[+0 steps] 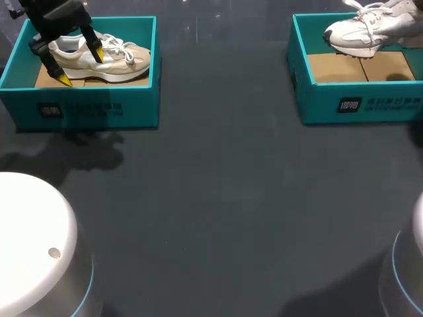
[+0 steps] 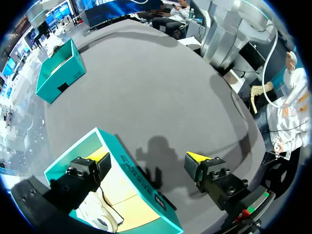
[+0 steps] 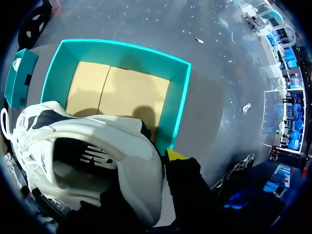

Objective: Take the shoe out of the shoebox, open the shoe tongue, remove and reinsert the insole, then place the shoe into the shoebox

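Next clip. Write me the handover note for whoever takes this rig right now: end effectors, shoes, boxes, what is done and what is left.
Left end effector: open, high above the beige shoe, which lies in the left shoebox; no grip.
Right end effector: shut on the white shoe at its heel, held above the right shoebox.
Done: white shoe is out of its box.
Left: open the tongue, pull and refit the insole, put the shoe back. Beige shoe not yet lifted.

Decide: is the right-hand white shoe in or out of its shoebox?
Out: the white shoe hangs above the shoebox, its cardboard floor bare.
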Available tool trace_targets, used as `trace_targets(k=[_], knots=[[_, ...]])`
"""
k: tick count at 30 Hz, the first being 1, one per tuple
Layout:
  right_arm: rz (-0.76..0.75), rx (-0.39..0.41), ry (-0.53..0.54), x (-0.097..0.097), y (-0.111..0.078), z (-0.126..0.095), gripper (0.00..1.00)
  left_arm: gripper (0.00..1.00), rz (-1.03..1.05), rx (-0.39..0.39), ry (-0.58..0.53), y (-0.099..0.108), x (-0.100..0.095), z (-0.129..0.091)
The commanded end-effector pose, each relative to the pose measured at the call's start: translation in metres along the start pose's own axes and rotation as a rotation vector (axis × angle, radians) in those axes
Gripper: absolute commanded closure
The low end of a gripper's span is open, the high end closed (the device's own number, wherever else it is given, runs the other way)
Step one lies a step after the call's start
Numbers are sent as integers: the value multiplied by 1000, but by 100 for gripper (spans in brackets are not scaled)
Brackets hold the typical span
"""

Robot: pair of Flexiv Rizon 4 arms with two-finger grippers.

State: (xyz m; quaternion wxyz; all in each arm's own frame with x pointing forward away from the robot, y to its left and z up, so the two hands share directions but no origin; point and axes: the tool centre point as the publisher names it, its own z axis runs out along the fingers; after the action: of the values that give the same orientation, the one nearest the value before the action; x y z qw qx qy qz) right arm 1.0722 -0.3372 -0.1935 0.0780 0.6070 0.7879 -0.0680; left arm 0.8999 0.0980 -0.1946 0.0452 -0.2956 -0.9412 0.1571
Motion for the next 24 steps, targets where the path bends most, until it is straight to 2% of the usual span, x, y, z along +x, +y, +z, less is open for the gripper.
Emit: trace_targets(k=[1,4,16,19,24], knots=[[49,-101,-34,8,-12,11,100,0,1,-2,2,0,0,0],[119,-113,-126,10,-20,15,100,0,1,-2,2,0,0,0],[119,-113,-126,10,-20,15,100,0,1,-2,2,0,0,0],[151,-179,-110,9,-21,25,100,0,1,-2,2,0,0,0],[237,-179,-103,3,-26,42,100,0,1,-2,2,0,0,0]])
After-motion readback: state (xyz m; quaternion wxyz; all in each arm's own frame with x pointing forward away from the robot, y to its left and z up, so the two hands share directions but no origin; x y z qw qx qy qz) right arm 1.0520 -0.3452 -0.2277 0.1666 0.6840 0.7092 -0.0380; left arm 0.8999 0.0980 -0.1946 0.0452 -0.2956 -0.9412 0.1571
